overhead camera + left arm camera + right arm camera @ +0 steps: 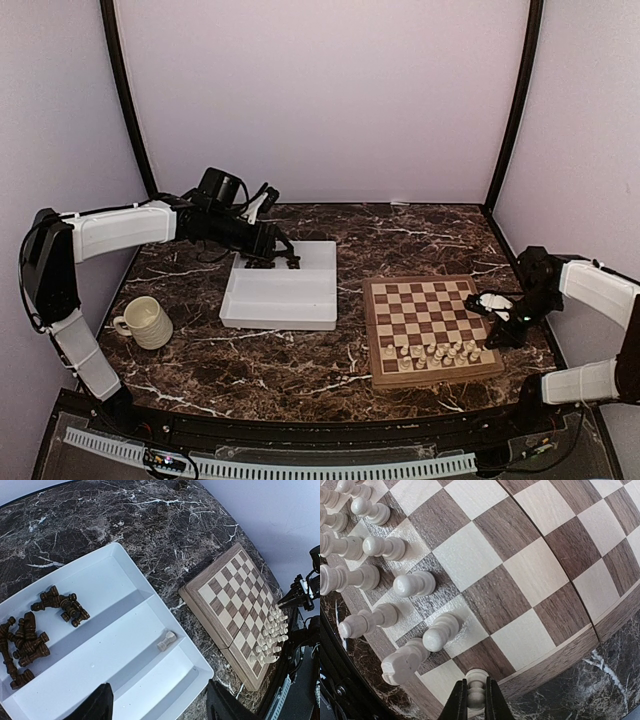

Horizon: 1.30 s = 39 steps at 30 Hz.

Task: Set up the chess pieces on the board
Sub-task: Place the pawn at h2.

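Looking over the desk (300,370) from above, I see a cream mug (145,322) near its left edge, a white divided tray (275,322) around the middle and the chessboard (425,305) towards the right edge. Nothing lies between the tray and the board.

The white pieces (440,352) stand crowded on the rows at the board's near edge; its far rows are bare. The dark pieces (30,635) lie in a loose heap in one outer compartment of the tray. One stray white piece (166,641) lies on its side in the middle compartment.

The left pincer (272,262) hangs over the tray's far edge. From its wrist view the stray white piece lies below and between its fingers (97,705), while the dark heap sits off to one side. Its jaws are spread wide and touch nothing.

The right pincer (476,700) is at the board's right edge, well apart from the tray. Its jaws are closed on a small white pawn (477,687), held upright over a dark square at the board's edge. The other white pieces start just beside it on the left. I cannot tell whether the pawn's base touches the wood.
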{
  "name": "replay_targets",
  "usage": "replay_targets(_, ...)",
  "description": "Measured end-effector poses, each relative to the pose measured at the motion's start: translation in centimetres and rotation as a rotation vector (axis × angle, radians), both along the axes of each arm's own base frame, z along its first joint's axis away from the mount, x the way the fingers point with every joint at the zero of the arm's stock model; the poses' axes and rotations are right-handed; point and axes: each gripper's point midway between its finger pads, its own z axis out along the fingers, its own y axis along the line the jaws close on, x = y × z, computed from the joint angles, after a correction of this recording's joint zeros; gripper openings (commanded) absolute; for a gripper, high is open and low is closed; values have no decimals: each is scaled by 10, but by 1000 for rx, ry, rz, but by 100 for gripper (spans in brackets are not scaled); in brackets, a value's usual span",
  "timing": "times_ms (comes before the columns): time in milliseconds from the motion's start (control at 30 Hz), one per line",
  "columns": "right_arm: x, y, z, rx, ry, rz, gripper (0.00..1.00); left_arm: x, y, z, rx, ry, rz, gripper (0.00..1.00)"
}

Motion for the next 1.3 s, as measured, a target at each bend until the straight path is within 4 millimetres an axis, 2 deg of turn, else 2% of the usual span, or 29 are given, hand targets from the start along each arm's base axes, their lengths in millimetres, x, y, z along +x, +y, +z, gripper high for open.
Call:
replay_targets(1133, 5, 4, 4, 17, -34, 0, 11, -2, -2, -3, -6, 18, -10, 67)
replay_targets(1300, 5, 4, 4, 17, -36, 2, 20, -2, -2, -5, -3, 23, -11, 67)
